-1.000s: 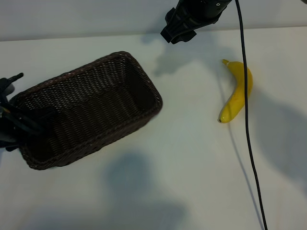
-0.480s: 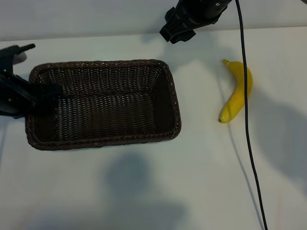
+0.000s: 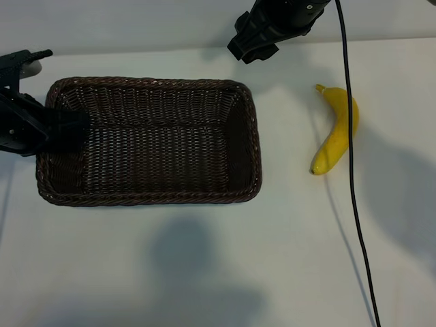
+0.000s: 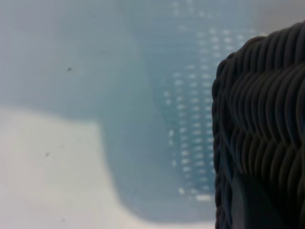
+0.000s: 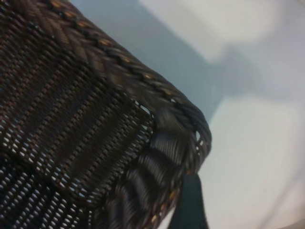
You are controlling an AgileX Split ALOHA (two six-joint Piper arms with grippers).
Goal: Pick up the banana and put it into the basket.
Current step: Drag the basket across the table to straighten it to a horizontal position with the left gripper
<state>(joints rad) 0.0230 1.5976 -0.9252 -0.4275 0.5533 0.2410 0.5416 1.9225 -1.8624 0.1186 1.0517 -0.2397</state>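
Note:
The dark brown woven basket [image 3: 151, 198] lies at the table's centre left, long sides parallel to the table edge. My left gripper [image 3: 48, 127] is shut on its left end wall, one finger [image 3: 68, 127] inside the basket and the body outside. The left wrist view shows that wall [image 4: 259, 114] very close, with a dark finger [image 4: 252, 202] against it. The yellow banana [image 3: 336, 131] lies alone on the table at the right, apart from both grippers. My right gripper [image 3: 251, 42] hangs open above the table's far side, over the basket's far right corner [image 5: 157, 100]; one finger [image 5: 189, 205] shows.
A black cable [image 3: 351, 163] runs from the right arm down across the view, passing just in front of the banana. The white table [image 3: 204, 272] stretches bare in front of the basket and between basket and banana.
The left gripper closed on the basket's end wall and swung the basket from a tilted position to square with the table, moving toward the far side. The right arm and banana stayed put.

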